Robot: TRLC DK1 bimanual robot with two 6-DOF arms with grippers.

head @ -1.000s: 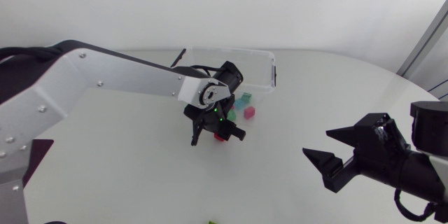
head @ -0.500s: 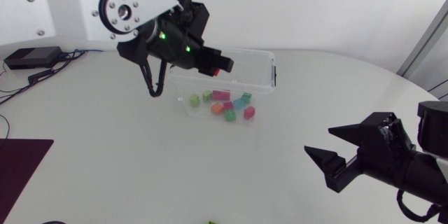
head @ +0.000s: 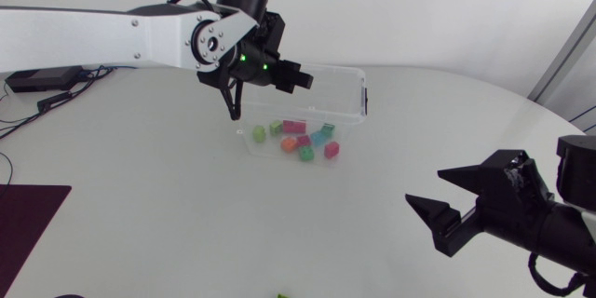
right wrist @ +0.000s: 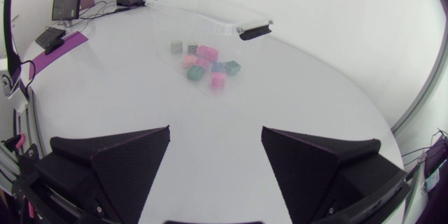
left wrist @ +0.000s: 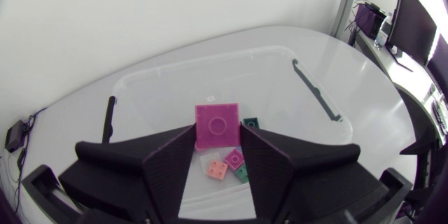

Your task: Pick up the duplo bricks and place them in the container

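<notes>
The container (head: 346, 93) is clear, glossy plastic. The pink brick (left wrist: 217, 124) between my left fingers (left wrist: 168, 171) is smooth, hard plastic, and the fingers are matt black. The counter (head: 168, 223) looks smooth, white and matt. At its eight o'clock, a maroon mat (head: 28, 219) looks dull.

White rounded table (head: 168, 205), dark mat (head: 33, 212) at its edge

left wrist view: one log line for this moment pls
left gripper: shut on pink brick, above container | container: several bricks inside | right gripper: open, empty, apart from container
</notes>
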